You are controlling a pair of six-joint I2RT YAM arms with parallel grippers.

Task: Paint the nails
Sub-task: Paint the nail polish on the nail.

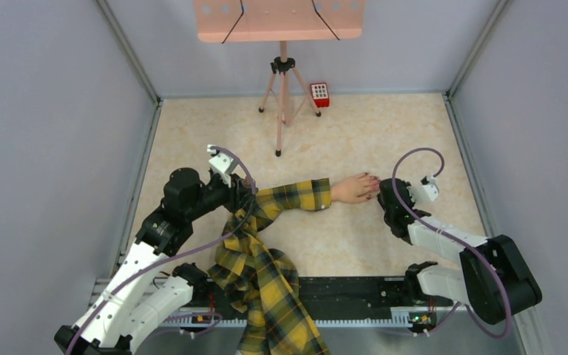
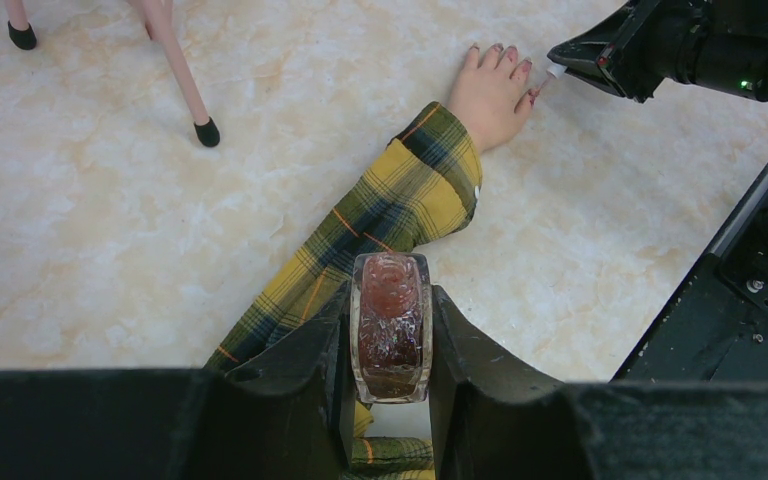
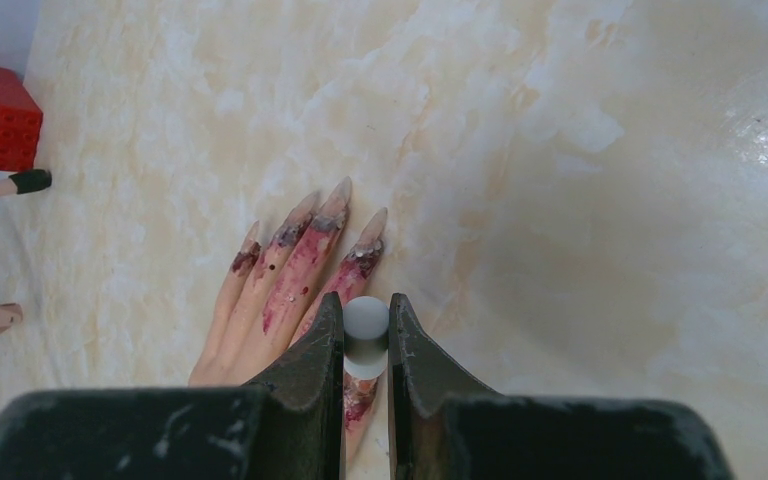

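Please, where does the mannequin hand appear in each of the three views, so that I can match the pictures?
Top external: mannequin hand right of centre, at the end of the plaid sleeve.
Left wrist: mannequin hand at upper middle, fingers pointing to the upper right.
Right wrist: mannequin hand left of centre, fingers pointing up.
Shared landmark: the pink tripod with black feet.

The left arm (image 1: 155, 237) rises from its base, folds at the elbow and stretches inward. The left gripper (image 2: 390, 300) sits high, jaws clamped on a small glass polish bottle (image 2: 391, 345). The right arm (image 1: 444, 240) doubles back at its elbow and points inward. The right gripper (image 3: 365, 305) has its jaws pinched on a white brush cap (image 3: 365, 338).
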